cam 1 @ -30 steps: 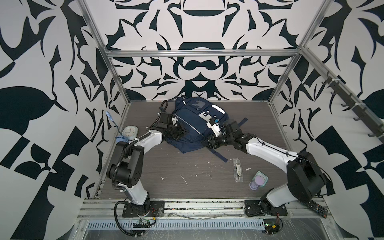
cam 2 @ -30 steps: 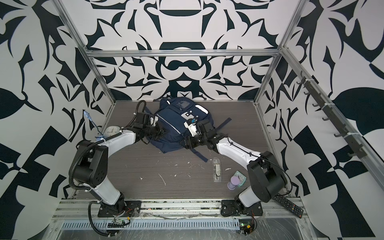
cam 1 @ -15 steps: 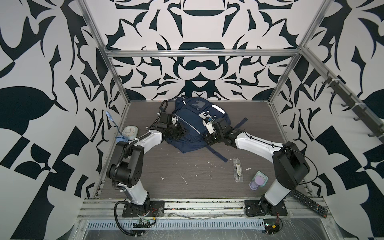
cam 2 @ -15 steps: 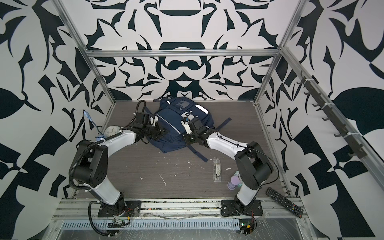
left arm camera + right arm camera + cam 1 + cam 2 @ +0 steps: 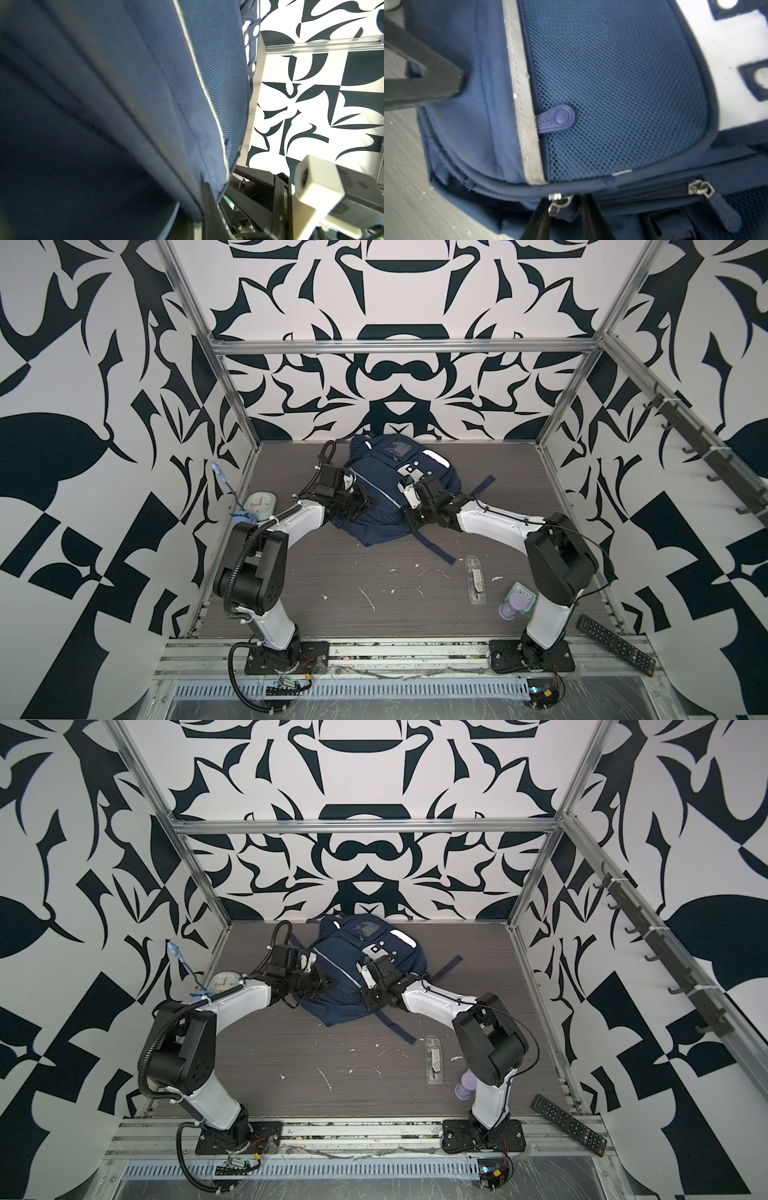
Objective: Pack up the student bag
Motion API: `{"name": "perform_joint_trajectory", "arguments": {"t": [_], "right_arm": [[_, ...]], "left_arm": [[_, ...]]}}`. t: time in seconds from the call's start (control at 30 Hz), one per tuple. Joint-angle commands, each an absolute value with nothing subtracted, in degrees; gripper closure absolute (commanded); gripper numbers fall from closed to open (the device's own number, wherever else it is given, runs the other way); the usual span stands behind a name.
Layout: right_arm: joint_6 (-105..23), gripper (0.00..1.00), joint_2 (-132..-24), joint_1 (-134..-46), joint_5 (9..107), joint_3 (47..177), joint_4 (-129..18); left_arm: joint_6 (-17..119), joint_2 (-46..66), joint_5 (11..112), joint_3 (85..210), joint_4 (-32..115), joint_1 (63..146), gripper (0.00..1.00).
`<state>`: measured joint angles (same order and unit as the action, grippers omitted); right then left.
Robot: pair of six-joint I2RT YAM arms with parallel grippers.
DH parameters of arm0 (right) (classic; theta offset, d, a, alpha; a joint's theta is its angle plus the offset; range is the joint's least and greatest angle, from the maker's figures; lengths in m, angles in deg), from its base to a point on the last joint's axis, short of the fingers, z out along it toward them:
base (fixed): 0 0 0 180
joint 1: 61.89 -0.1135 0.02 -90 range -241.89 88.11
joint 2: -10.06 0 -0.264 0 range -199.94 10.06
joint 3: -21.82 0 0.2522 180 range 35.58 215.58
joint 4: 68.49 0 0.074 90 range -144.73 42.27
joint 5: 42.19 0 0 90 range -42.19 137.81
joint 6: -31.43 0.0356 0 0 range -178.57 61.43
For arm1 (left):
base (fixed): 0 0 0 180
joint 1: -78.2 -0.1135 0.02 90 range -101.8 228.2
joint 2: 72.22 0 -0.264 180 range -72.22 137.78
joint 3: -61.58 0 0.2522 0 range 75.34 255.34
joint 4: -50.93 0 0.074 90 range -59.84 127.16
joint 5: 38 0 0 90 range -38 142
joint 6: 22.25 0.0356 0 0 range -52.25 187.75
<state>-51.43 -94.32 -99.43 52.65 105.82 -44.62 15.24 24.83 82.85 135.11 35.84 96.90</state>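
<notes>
Nearby student bag [image 5: 386,497]: clock [image 5: 259,506], clear case [image 5: 476,578], purple bottle [image 5: 510,609], remote [image 5: 615,645].

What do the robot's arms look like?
Each arm has white links and chunky black joints. A ribbed black hose runs up the left arm; a thin black wire follows the right arm. The left gripper and right gripper are black.
</notes>
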Motion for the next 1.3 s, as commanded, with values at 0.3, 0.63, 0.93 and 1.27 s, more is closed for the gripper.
{"name": "perform_joint_trajectory", "arguments": {"t": [0.3, 0.63, 0.93, 1.27], "right_arm": [[-51.6, 0.93, -91.4, -100.6, 51.8, 105.7, -43.7], [-50.7, 1.0, -86.9, -102.4, 61.7, 103.6, -38.3], [-50.0, 1.0, -96.3, -107.5, 67.0, 113.6, -34.1], [-46.1, 1.0, -104.2, -110.5, 63.6, 122.4, -35.2]], "left_arm": [[15.6, 25.6, 84.0, 135.7, 38.7, 96.6, 0.93], [14.1, 27.1, 83.7, 135.3, 40.9, 96.6, 0.91], [13.2, 27.1, 83.0, 135.2, 42.0, 97.1, 0.91], [14.4, 25.1, 83.0, 133.5, 40.8, 96.6, 0.8]]}}
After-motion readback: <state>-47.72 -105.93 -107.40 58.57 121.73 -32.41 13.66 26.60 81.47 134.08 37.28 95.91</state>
